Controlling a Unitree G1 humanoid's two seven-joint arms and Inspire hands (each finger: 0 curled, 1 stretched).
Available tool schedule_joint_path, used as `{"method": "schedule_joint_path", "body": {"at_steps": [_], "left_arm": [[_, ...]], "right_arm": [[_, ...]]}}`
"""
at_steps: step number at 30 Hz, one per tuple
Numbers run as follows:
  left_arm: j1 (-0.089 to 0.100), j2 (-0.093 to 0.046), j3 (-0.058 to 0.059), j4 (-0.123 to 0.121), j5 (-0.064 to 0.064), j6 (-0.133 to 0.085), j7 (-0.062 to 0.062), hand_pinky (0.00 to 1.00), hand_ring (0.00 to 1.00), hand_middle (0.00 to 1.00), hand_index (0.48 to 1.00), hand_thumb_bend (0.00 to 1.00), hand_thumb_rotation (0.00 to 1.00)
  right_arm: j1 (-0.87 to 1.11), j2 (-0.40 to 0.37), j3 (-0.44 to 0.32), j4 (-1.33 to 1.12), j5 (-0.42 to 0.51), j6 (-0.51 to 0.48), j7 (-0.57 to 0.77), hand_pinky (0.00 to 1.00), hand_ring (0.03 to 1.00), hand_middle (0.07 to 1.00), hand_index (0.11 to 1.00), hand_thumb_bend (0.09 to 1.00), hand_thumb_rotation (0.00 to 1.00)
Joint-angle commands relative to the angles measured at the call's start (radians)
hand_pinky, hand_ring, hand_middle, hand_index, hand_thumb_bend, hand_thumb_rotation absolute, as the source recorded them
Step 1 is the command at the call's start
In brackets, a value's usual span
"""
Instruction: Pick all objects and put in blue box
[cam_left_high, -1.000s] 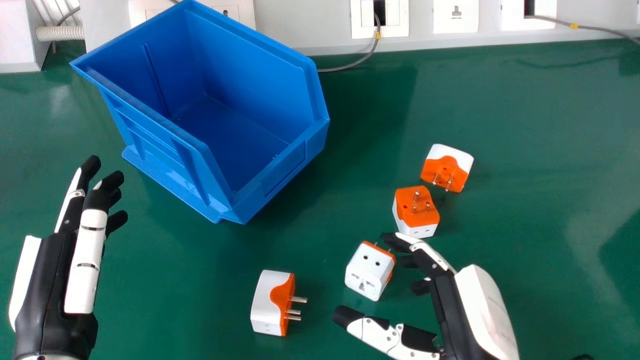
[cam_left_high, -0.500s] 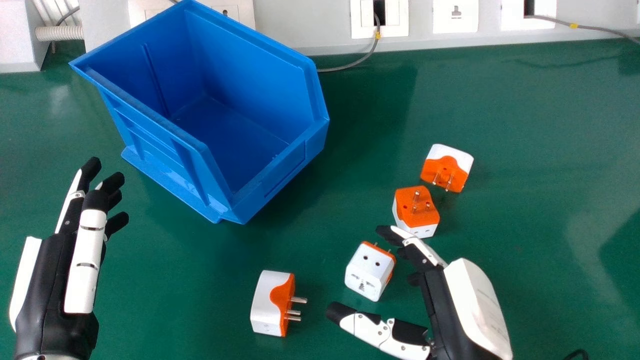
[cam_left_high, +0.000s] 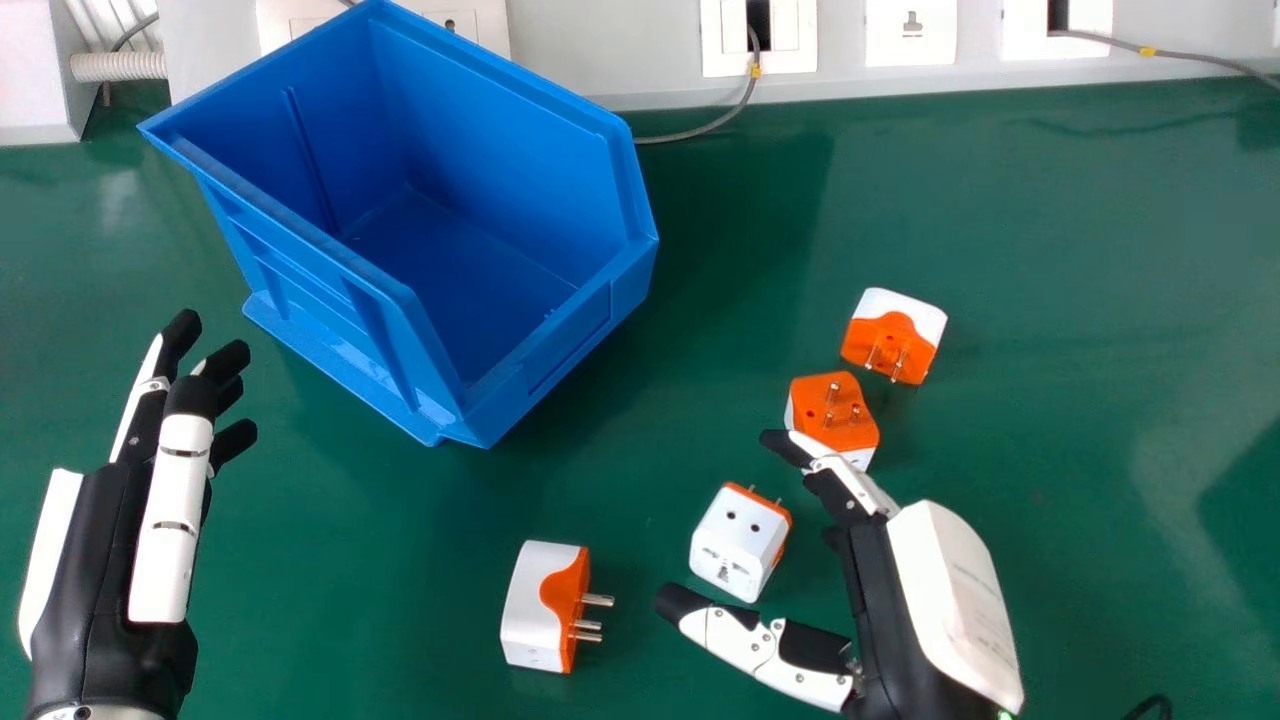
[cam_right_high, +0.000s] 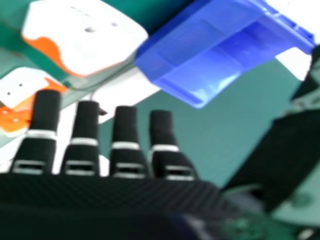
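Observation:
My right hand (cam_left_high: 870, 560) is open at the lower right, its thumb and fingers on either side of a white adapter with orange edge (cam_left_high: 738, 545), not gripping it. Its fingertips overlap the near edge of an orange-topped adapter (cam_left_high: 833, 408); behind that lies another orange and white adapter (cam_left_high: 893, 335). A fourth adapter (cam_left_high: 540, 605) rests nearer the middle, prongs pointing right. The blue box (cam_left_high: 590, 325) stands at the back left with a bare floor. In the right hand view, my right hand (cam_right_high: 125, 150) has extended fingers, with an adapter (cam_right_high: 82, 37) beyond them. My left hand (cam_left_high: 120, 520) is open at the left.
The green table (cam_left_high: 1050, 250) carries everything. Along its back runs a pale wall panel with sockets (cam_left_high: 910, 30) and a grey cable (cam_left_high: 700, 128) hanging down behind the box. A ribbed white pipe (cam_left_high: 118, 67) is at the back left corner.
My right hand has shifted slightly left and farther from me, its fingertips moving up over the orange-topped adapter's near edge. The adapters and the box have stayed put. My left hand is nearly still.

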Motion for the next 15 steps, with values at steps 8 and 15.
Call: {"method": "schedule_joint_path", "body": {"at_steps": [8,15], "left_arm": [[-0.006,0.015,0.013,-0.031,-0.002,0.004,0.005,0.88,0.93,0.91,0.958,0.47,1.00],[-0.009,0.013,0.011,-0.031,-0.004,0.008,0.007,0.88,0.93,0.91,0.959,0.45,1.00]], "right_arm": [[-0.047,0.018,0.016,0.031,-0.035,0.080,-0.010,0.67,0.813,0.839,0.818,0.600,0.48],[-0.076,0.019,0.022,0.044,-0.043,0.155,0.021,0.68,0.820,0.850,0.821,0.596,0.45]]}}
